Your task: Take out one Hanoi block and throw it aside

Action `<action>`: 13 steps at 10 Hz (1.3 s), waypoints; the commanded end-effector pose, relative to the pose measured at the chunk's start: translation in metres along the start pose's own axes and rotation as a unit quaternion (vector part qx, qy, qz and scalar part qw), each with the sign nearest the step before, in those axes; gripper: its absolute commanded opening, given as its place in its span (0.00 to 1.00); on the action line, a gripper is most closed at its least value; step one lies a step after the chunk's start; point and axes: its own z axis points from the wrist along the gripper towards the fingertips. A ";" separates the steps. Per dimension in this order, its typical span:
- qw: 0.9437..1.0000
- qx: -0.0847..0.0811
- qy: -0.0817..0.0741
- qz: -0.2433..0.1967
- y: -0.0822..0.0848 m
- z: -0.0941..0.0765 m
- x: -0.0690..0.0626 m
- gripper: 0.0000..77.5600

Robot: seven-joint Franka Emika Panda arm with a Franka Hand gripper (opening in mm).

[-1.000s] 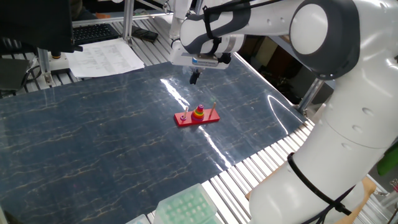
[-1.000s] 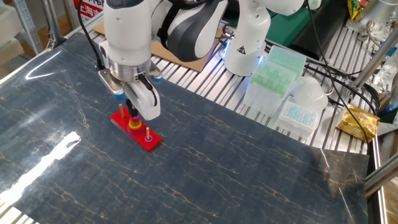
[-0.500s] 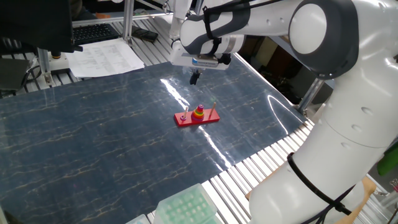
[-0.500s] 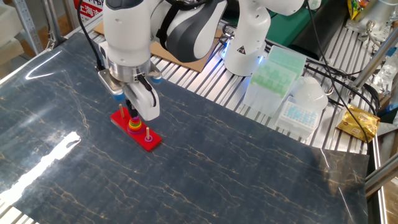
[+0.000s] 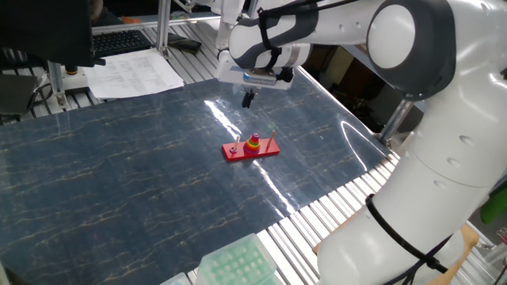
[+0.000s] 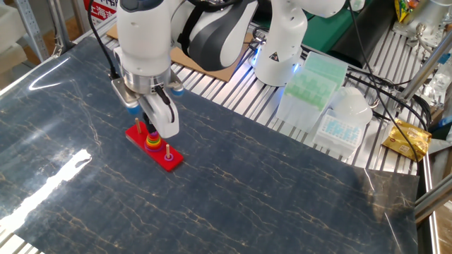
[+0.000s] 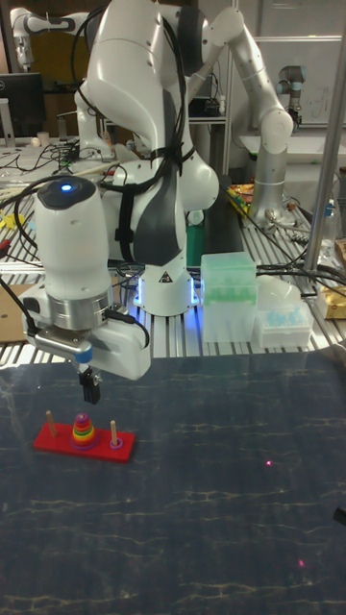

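Although a second has passed, you can see that almost nothing has changed: the gripper (image 7: 89, 389) hangs above the ring stack just as before, perhaps a touch higher in the other fixed view, and the stack is untouched. Its jaws look drawn close together with nothing between them, though they are small and dark in every view.

The Hanoi block (image 7: 84, 417), the tiny magenta-purple ring, sits on top of the stack on the middle peg, directly below the gripper and apart from it. You can count it as one. Beneath it lie the larger rings (image 7: 85, 432) in yellow, green and red; their exact number is hard to tell at this size. The red base (image 7: 58, 446) is one piece, lying flat on the dark counter (image 5: 142, 182), and it carries three pegs: the middle one loaded, one outer peg bare, the other with a small purple ring at its base. In one fixed view the gripper stands clear of the stack, beyond it.
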 end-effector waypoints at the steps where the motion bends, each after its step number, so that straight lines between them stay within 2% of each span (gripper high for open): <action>1: 1.000 0.003 -0.001 -0.007 0.000 -0.001 -0.001 0.00; 9: 1.000 0.000 -0.004 -0.023 -0.021 0.012 0.011 0.00; 10: 1.000 -0.001 -0.006 -0.025 -0.031 0.018 0.017 0.00; 13: 1.000 -0.004 -0.007 -0.030 -0.041 0.023 0.022 0.00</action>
